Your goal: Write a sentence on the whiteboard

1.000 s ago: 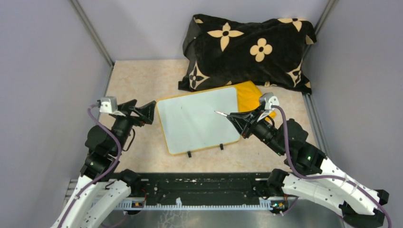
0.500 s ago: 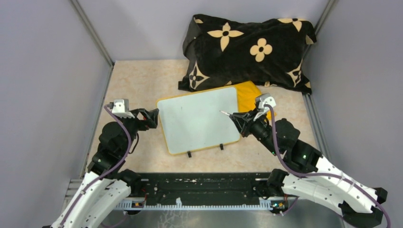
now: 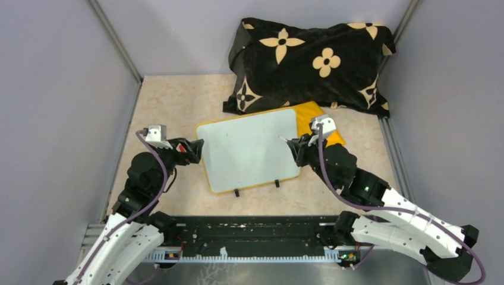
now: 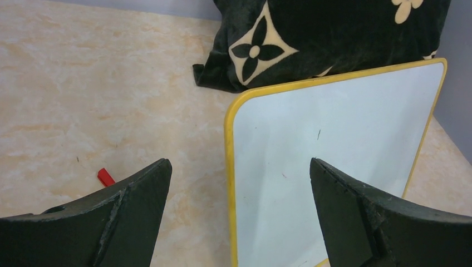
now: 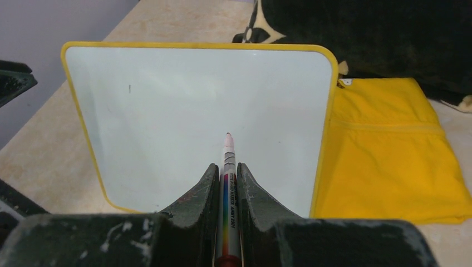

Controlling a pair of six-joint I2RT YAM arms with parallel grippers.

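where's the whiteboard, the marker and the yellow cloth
whiteboard (image 3: 246, 151), top external view, bare white middle of its face
marker (image 5: 228, 157), right wrist view, pale barrel below the tip
yellow cloth (image 5: 384, 150), right wrist view, middle of the fabric

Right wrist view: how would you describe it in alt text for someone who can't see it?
Two dark jaws pinch a marker whose tip points at a nearly blank whiteboard with a yellow rim. A folded yellow cloth lies along the board's right edge, and a black patterned pillow sits behind both.
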